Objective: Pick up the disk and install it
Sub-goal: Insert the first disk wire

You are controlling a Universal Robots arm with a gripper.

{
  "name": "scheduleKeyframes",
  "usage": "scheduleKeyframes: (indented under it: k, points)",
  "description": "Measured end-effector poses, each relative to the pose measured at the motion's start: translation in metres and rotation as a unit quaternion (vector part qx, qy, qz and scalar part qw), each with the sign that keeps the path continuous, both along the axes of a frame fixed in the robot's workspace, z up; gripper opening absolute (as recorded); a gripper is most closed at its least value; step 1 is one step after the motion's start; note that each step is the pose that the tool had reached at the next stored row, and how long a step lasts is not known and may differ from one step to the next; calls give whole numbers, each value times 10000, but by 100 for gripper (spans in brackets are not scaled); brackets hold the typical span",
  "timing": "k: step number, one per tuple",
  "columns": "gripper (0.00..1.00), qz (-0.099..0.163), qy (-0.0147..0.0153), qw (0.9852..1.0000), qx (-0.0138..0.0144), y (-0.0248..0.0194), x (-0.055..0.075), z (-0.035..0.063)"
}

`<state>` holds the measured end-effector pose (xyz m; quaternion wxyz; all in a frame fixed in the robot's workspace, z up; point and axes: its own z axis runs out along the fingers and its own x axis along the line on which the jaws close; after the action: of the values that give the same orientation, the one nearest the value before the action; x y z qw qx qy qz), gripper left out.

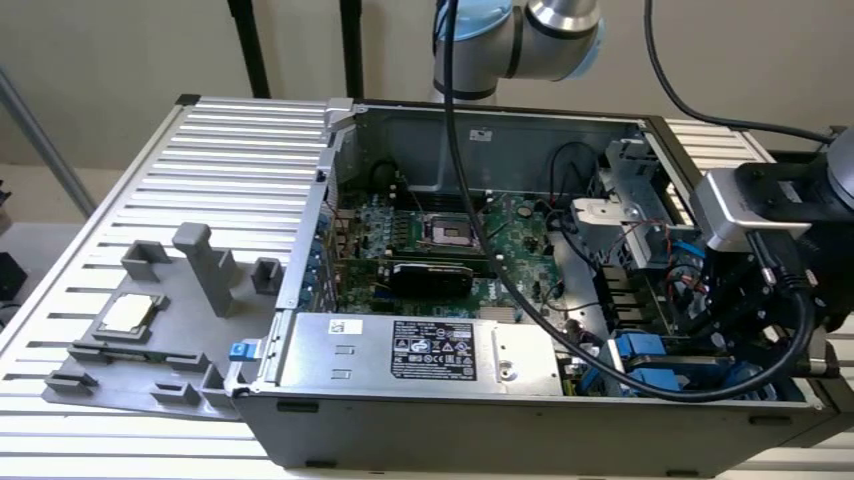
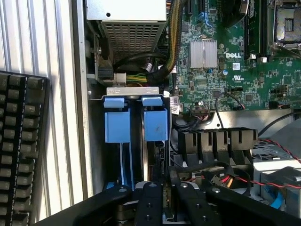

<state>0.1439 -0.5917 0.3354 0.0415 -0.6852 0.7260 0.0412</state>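
Exterior view: an open computer case (image 1: 534, 440) lies on a slatted metal table (image 1: 227, 150). The motherboard (image 1: 441, 235) is at the middle of the case. A silver power supply (image 1: 420, 348) with a printed label lies along the case wall at six o'clock. The robot arm (image 1: 521, 40) comes in at twelve o'clock, and its black wrist assembly (image 1: 761, 270) hangs over the case corner at about four o'clock. Just under it, at roughly five o'clock, blue drive carriers (image 1: 657, 362) stand in the bay. At nine o'clock, outside the case, a grey fixture (image 1: 160, 330) holds a small square silver chip (image 1: 127, 315), well away from the arm.

Wrist view: the camera looks down into the drive bay. The gripper (image 2: 165, 207) has its two black fingers (image 2: 150, 202) drawn close, with only a slim gap between them. They appear clamped on the thin edge of the disk (image 2: 155, 123). The disk stands on edge in the bay, and its blue carrier tab faces the camera. It runs straight from the gripper toward the power supply. A second blue carrier (image 2: 116, 123) stands just beside it in the neighbouring slot, on the side of the case wall. On the disk's other side are a row of black connectors (image 2: 216, 141) and the green board with its finned heatsink (image 2: 203, 53).
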Motion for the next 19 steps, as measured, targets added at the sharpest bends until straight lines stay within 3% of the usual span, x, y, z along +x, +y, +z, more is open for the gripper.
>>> scheduleKeyframes:
  k: [5,6,7,9,16,19]
  points:
    - [18,-1,1,10000,16,-1,-2,-20]
    - [18,-1,1,10000,8,-1,-1,-5]
    - [25,-2,1,10000,5,-1,-1,15]
    - [25,-2,3,10000,5,-1,-10,60]
    - [25,-2,3,10000,6,-3,-214,97]
    - [25,-1,3,10000,5,-3,-217,97]
